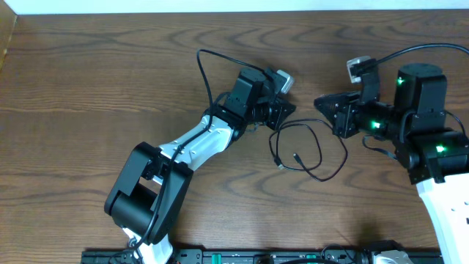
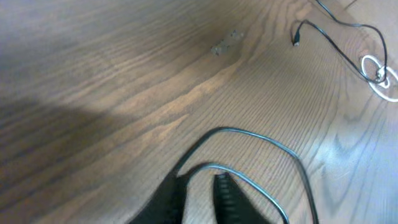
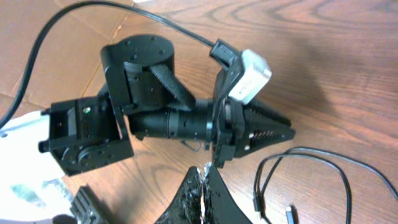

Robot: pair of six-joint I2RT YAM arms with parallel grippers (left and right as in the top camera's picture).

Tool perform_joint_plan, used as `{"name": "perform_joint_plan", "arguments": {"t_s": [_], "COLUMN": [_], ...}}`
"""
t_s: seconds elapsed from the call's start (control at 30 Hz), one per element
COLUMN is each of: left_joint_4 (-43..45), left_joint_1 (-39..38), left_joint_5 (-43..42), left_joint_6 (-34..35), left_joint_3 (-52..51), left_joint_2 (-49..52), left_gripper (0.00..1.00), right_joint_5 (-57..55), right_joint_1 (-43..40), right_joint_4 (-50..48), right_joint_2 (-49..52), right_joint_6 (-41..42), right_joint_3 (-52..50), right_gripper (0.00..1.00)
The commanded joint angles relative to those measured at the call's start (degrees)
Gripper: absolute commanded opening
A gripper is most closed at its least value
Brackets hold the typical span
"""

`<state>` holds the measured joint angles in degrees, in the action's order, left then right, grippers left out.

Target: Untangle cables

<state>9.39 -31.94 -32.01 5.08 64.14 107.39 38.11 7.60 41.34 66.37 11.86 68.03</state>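
Found the right fingers [image 3: 202, 186] nearest the lens, pressed together on nothing, poised high above the black cable [image 2: 236, 130]. Saw the left fingers [image 3: 283, 132] drawn nearly closed above a bend of that cable, wrist low over the table [image 1: 110, 73]. Noted both arms stretched inward, facing each other across the black cable. Traced the black cable in slack loops and another crossing a small coil of white cable [image 2: 365, 70]. Judged the work barely begun, with no grip taken and the cables yet to be pulled apart.
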Motion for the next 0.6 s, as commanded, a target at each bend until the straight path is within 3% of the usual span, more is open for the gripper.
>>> {"name": "perform_joint_plan", "arguments": {"t_s": [0.0,0.07,0.13,0.27,0.33,0.4,0.57], "left_joint_4": [-0.9,-1.2,-1.8,-5.0,-7.0,-9.1,-13.2], "left_joint_1": [0.0,0.0,0.0,0.0,0.0,0.0,0.0], "left_joint_5": [0.1,0.1,0.4,3.0,4.7,6.2,7.6], "left_joint_6": [-0.8,-0.8,-0.8,-0.8,-0.8,-0.8,-0.7], "left_joint_3": [-0.2,-0.2,-0.2,-0.2,-0.2,-0.2,-0.2], "left_joint_2": [0.5,0.5,0.5,0.5,0.5,0.5,0.5], "left_gripper": [0.14,0.17,0.39,0.64,0.66,0.66,0.66], "right_joint_5": [0.9,0.7,-1.7,-13.6,-19.5,-23.2,-24.7], "right_joint_1": [-0.9,-0.9,-0.9,-0.9,-0.8,-0.8,-0.8], "right_joint_4": [0.1,0.3,1.0,5.2,7.7,9.6,11.4], "right_joint_2": [-0.5,-0.5,-0.5,-0.3,0.1,0.8,4.1], "right_joint_6": [-0.8,-0.8,-0.2,3.0,3.6,3.6,4.1], "right_joint_3": [0.2,0.2,0.2,0.2,0.2,0.2,0.0], "right_gripper": [0.01,0.01,0.01,0.03,0.07,0.20,0.29]}}
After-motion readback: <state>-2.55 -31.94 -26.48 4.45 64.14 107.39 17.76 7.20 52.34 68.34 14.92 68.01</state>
